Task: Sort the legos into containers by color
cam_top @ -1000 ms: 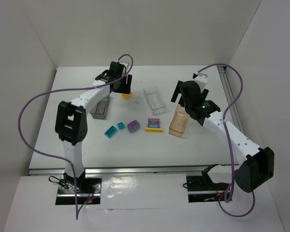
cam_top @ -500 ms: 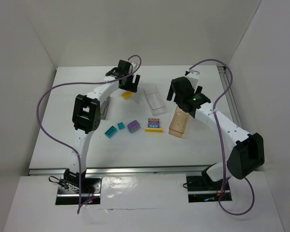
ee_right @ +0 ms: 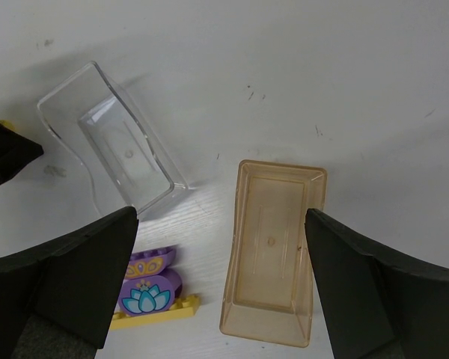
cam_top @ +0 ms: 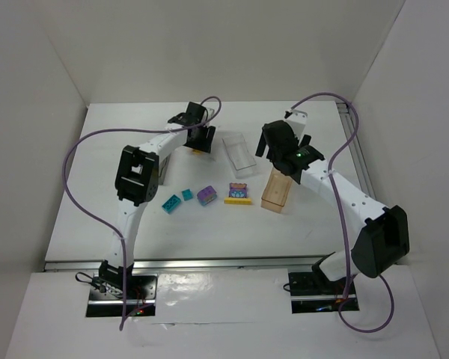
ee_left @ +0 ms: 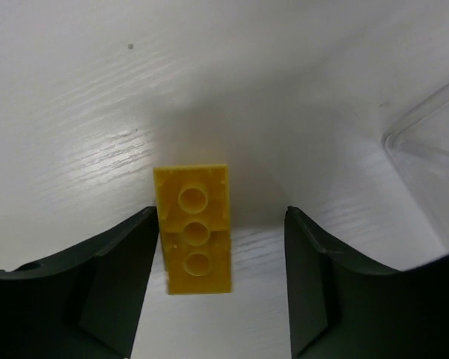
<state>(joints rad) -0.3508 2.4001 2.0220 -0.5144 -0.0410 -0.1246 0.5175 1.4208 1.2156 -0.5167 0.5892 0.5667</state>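
Straddling a yellow brick on the white, faintly grained tabletop, the left fingers stand apart and grip nothing. The brick's glossy face shows three moulded rings in a row. One long side touches one dark finger, and there is a gap to the other. A rounded corner of the clear container lies near. The right fingers are spread wide and empty above that box and the tan container, a thin-walled, slightly see-through rectangle. A purple piece printed with a teal-and-white lotus stands on a thin yellow plate. Two teal bricks and a purple brick lie loose beside them.
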